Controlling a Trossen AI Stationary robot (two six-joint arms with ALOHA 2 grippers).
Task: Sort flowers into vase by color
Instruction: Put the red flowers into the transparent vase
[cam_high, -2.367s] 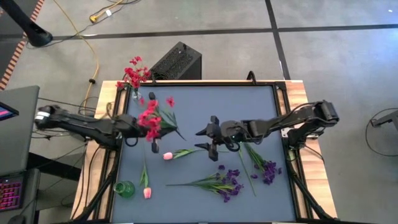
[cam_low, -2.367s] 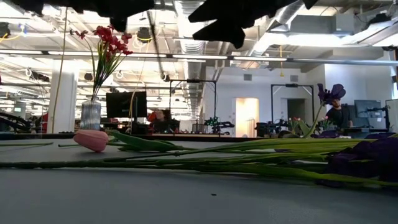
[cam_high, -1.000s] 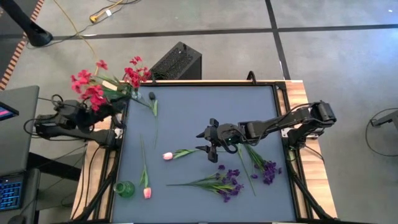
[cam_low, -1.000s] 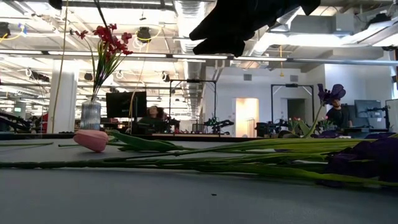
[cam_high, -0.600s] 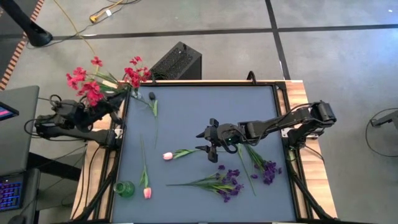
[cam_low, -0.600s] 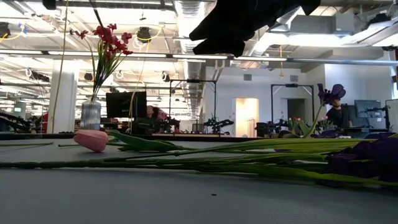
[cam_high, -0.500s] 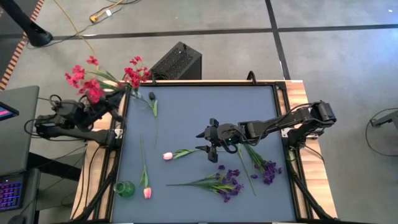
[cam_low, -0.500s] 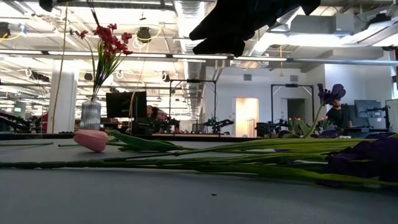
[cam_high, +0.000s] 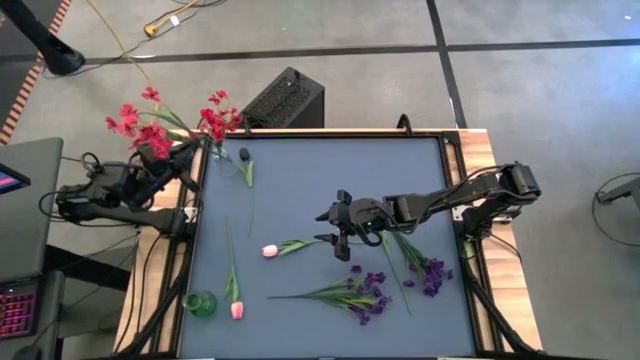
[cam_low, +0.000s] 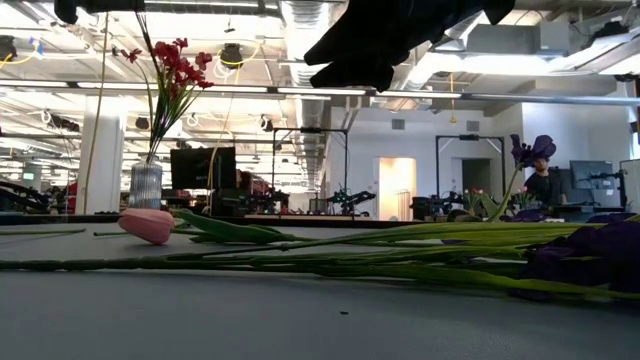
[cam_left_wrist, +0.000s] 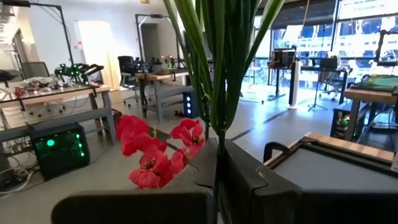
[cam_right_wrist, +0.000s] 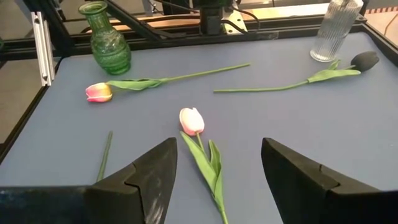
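Note:
My left gripper (cam_high: 172, 163) is shut on a red blossom spray (cam_high: 135, 120) at the table's far left corner, just outside the left edge and beside the clear ribbed vase (cam_high: 218, 152). That vase holds another red spray (cam_high: 215, 118). My right gripper (cam_high: 325, 226) is open and empty above mid-table, its fingers pointing toward a pink tulip (cam_right_wrist: 191, 119) that lies flat on the mat. A second pink tulip (cam_high: 237, 309) lies next to the green vase (cam_high: 200, 304). Purple bunches (cam_high: 368, 292) lie on the mat at the near right. My left gripper pinches the spray's bunched green stems (cam_left_wrist: 217, 127) between its two fingers. The stems run on past the fingertips, and the blossoms (cam_high: 130, 118) reach out beyond the table's far left corner. The spray is lifted clear of the table.
A dark-budded stem (cam_high: 243, 160) lies near the clear vase. A second purple bunch (cam_high: 432, 275) lies near the right edge. A black box (cam_high: 285, 98) stands on the floor behind the table. The far half of the mat (cam_high: 340, 170) is mostly bare.
My left gripper has carried the red spray a little toward the table's far edge, beside the clear vase. The spray has turned, so its blossoms now lie farther back. My right gripper has kept still and open.

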